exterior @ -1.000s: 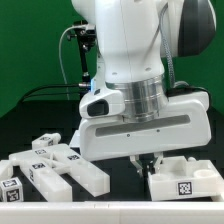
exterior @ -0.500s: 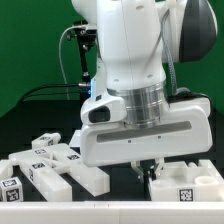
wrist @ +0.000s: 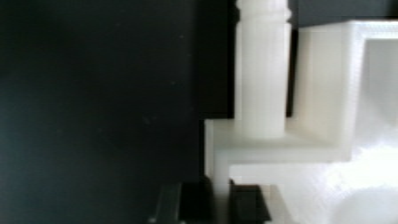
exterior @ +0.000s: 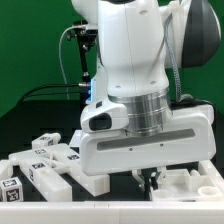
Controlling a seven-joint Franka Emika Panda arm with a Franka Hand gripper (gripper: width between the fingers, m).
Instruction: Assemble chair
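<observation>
Centrally, you see the gripper [exterior: 150, 179] lowered close to the dark bench [exterior: 120, 182]. Its fingers [wrist: 180, 203] are pressed almost together, with a thin white wall caught between them. Just beside it, toward the exterior view's right and near the bench's near edge, sits a blocky white chair piece [exterior: 190, 186]. In the wrist view the fingertips stand at the edge of that piece, where a rounded white post [wrist: 263, 70] runs alongside a squared wall [wrist: 334, 80]. Loose tagged chair parts [exterior: 50, 165] lie clustered by the near edge on the exterior view's left, well apart from the gripper.
</observation>
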